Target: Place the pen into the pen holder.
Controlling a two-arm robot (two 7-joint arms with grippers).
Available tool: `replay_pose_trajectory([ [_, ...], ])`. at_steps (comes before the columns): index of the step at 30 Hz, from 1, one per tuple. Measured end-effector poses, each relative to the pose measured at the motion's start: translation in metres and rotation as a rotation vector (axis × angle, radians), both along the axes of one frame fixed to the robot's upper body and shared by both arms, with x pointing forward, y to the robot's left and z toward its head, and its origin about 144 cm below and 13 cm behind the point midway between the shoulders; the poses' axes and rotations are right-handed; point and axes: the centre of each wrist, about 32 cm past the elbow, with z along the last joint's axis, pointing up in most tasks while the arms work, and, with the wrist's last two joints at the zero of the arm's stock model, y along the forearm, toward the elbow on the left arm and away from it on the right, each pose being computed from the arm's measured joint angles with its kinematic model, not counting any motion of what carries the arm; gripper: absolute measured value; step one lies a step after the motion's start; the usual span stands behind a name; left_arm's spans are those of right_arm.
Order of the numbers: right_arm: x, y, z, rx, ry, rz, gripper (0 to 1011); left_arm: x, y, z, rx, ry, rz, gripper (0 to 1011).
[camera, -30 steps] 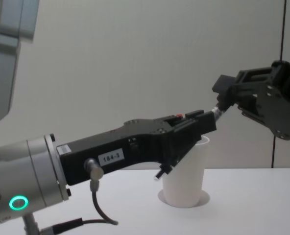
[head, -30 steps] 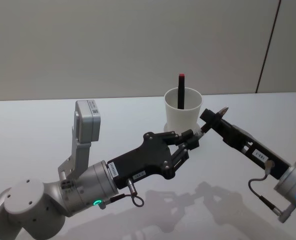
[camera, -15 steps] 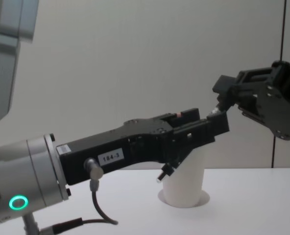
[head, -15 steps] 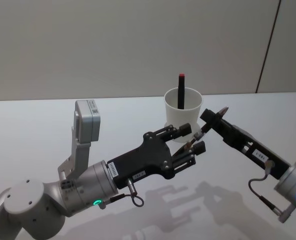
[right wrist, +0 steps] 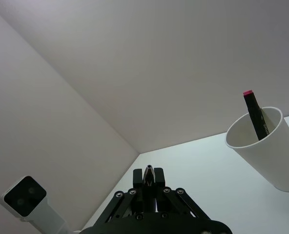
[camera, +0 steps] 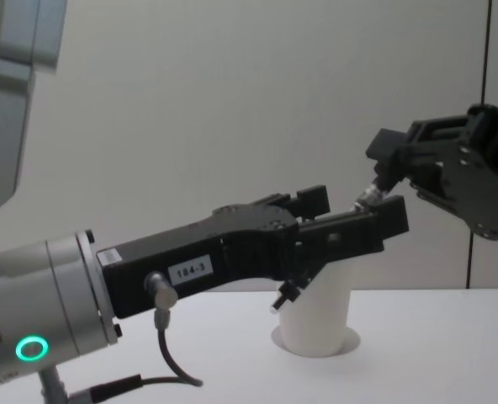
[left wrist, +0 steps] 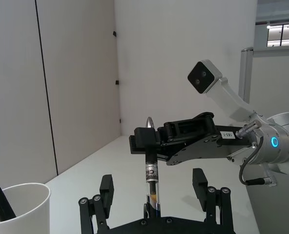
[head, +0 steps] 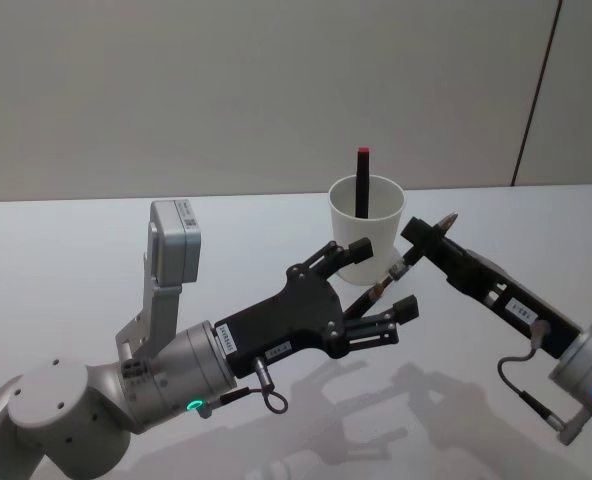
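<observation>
Left gripper (head: 381,280), centre of the head view, just below the cup: fingers spread wide on either side of the pen, gripping nothing; its arm runs down to the lower left corner.

Pen (head: 394,274), centre-right of the head view: clear-barrelled, slanting up to the right, its upper part clamped in the right gripper (head: 423,238), whose fingers are closed on it; lower end lies between the left gripper's open fingers; metal tip pokes out past the right gripper.

Pen holder (head: 366,229), upper centre of the head view, beyond both grippers: white paper cup, upright on the table (head: 96,250); already contains a black marker with a red cap (head: 362,183), leaning against the rim.

Step in hand, by judgement: a hand-over, the pen now carried by the right arm alone; next move calls for raising the pen over the rim, tipping it nearer upright, then releasing.

Hard to make out: in the chest view the left gripper covers the upper cup and most of the pen, though pen's lower end shows between the fingers in the head view.
</observation>
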Motion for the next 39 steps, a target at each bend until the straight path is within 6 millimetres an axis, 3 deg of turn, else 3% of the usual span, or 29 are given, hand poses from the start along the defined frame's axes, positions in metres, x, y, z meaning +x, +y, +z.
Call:
replay_pose_trajectory([
  [14, 0.0, -0.015, 0.002, -0.017, -0.028, -0.045, 123, 0.0, 0.0, 0.0, 0.0, 0.0, 0.0, 1001],
  [27, 0.0, -0.041, 0.007, -0.062, -0.083, -0.155, 123, 0.0, 0.0, 0.0, 0.0, 0.0, 0.0, 1001],
  [39, 0.007, -0.043, 0.013, -0.139, -0.209, -0.231, 123, 0.0, 0.0, 0.0, 0.0, 0.0, 0.0, 1001],
])
